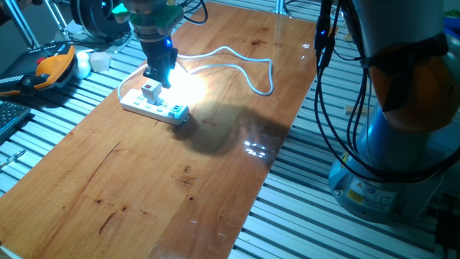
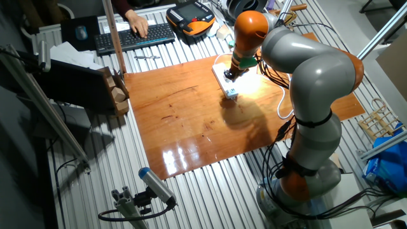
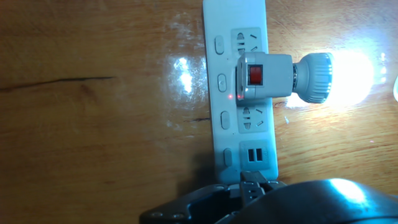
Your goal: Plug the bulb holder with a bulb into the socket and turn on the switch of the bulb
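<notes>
The socket [image 3: 239,134], a long white power strip, lies on the wooden board near the middle of its left edge. The bulb holder [image 3: 264,76] is plugged into one of its outlets, with the red switch [image 3: 255,75] facing up. Its bulb [image 3: 351,78] sticks out sideways and glows brightly, throwing light on the wood [image 1: 183,86]. My gripper [image 3: 252,182] hangs just above the strip, next to the holder [image 1: 150,91] and not touching it. The fingertips sit together with nothing between them. In the other fixed view the arm covers only a small part of the strip [image 2: 226,81].
The strip's white cable [image 1: 244,68] loops over the board toward the back. An orange teach pendant [image 1: 54,65] and a white cup [image 1: 100,61] lie beyond the left edge. A person's hand rests on a keyboard [image 2: 133,37]. The robot base [image 1: 388,144] stands on the right.
</notes>
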`<state>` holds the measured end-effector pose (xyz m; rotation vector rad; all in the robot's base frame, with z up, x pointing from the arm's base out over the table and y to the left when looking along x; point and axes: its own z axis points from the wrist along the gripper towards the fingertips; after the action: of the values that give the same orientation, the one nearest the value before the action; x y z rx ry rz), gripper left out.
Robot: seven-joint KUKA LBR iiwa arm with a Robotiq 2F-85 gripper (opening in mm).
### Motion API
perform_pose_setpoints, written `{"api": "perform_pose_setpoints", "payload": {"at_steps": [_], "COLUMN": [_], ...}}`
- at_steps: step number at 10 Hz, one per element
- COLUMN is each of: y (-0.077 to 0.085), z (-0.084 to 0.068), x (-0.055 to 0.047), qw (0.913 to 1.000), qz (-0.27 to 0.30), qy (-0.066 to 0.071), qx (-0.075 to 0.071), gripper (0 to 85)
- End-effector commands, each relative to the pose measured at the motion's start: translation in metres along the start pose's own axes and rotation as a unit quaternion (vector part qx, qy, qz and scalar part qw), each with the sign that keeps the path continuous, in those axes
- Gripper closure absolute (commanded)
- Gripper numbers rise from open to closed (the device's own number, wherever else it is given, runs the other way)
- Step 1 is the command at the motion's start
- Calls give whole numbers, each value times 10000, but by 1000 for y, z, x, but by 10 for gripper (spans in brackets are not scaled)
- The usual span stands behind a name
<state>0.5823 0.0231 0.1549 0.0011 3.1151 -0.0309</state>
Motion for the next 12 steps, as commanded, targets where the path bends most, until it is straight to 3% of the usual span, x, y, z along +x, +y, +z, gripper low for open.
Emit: {"api": "perform_pose_setpoints", "payload": {"at_steps": [1,12], "y": [0,0], "z": [0,4], "x": [0,3], "qw": [10000,10000], "qz": [0,69], "qy": [-1,-63], "qx": [0,7], "gripper": [850,850]}}
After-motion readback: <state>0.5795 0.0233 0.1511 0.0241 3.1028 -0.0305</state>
